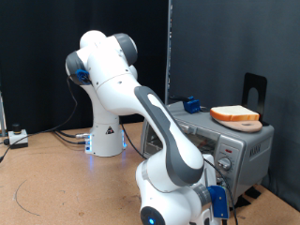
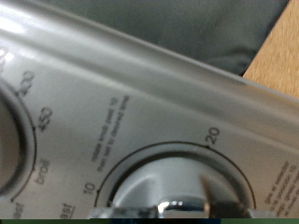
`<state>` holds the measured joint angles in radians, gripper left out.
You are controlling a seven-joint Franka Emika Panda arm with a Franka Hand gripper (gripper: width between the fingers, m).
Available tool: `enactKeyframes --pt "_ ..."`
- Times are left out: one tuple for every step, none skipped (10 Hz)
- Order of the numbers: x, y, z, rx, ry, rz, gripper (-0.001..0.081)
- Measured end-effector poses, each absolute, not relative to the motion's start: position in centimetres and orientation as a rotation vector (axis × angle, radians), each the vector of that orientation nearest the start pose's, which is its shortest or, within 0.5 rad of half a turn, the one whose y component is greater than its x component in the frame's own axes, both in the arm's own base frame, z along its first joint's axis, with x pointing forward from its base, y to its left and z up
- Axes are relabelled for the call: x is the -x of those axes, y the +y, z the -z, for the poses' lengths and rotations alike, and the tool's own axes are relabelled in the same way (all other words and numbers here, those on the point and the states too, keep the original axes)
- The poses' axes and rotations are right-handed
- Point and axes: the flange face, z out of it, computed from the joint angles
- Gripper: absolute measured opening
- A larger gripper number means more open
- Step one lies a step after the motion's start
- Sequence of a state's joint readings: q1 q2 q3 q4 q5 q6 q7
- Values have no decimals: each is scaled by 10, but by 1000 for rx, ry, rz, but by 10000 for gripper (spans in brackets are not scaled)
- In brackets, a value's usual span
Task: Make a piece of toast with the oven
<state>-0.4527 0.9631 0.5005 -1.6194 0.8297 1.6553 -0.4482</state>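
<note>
Now, gripper (image 1: 228, 178): we cannot tell its state; pressed near the oven (image 1: 246, 146) timer knob (image 2: 177, 182), apparently for turning.
Toast (image 1: 234, 114): above us, on the oven's roof.

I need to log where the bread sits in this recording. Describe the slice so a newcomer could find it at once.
Find the silver oven at the exterior view's right, behind the white arm. On its top sits a round wooden board, and the piece of toast lies flat on that. Its pale face and orange-tan crust set it apart from the blue object beside it.
</note>
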Motion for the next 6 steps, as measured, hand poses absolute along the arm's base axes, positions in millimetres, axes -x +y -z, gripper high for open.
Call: enactKeyframes --pt "-606 74 -132 1725 -22 -496 95" --pt "-603 74 -133 1711 -52 -430 95" --pt "-601 73 -132 1698 -65 -390 95" --pt "-600 72 -131 1687 -77 -361 95" --pt "-599 72 -130 1683 -75 -352 95" --pt "-599 71 -130 1682 -72 -352 95"
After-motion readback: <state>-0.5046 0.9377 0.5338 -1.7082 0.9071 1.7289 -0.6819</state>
